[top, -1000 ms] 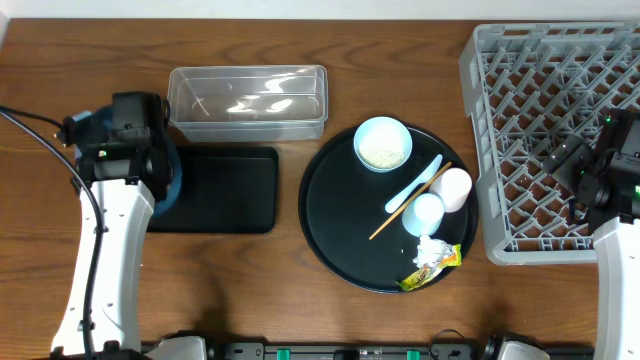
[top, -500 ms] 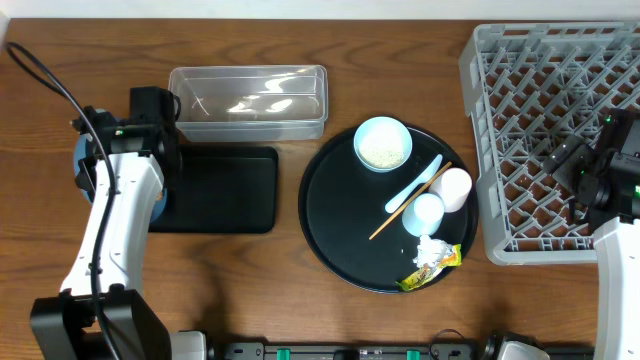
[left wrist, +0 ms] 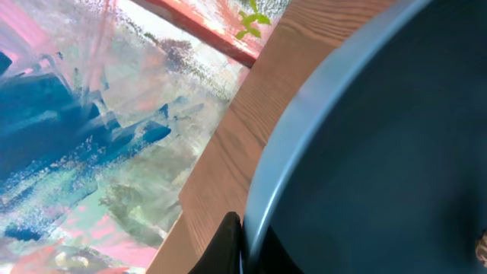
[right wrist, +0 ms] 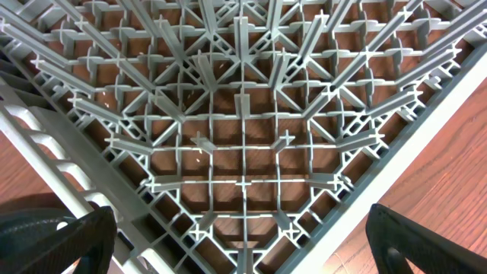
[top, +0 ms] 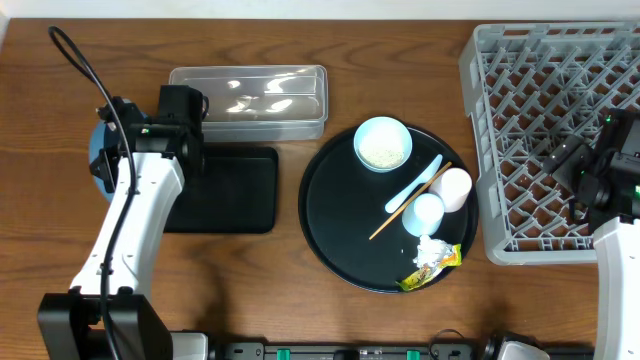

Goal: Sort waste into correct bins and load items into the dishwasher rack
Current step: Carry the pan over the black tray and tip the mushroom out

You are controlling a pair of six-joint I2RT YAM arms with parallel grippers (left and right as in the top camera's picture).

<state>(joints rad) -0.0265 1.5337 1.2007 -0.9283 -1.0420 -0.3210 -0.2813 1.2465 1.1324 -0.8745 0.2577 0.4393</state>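
Note:
My left gripper (left wrist: pixel 242 245) is shut on the rim of the large blue plate (left wrist: pixel 380 167). It holds the plate tilted up at the left of the table, and a blue edge (top: pixel 97 160) shows beside the arm. My right gripper (right wrist: pixel 243 247) is open and empty above a corner of the grey dishwasher rack (top: pixel 555 130). The pale blue bowl (top: pixel 383 143) holds white rice. The spoon (top: pixel 415 183), wooden stick (top: pixel 408 202), two cups (top: pixel 455 188) (top: pixel 427 211), white wad (top: pixel 430 247) and yellow-green wrapper (top: pixel 432 268) lie nearby. A small brown lump shows on the blue plate.
The bowl, cups, spoon, stick and waste all lie on a large round black tray (top: pixel 335 235) at centre. The clear tub (top: pixel 250 100) stands at the back left. The shallow black tray (top: pixel 235 190) lies in front of it, next to my left arm.
My left arm has swung right and toward the back with the plate, which now sticks out on the arm's left side. The right arm has not moved.

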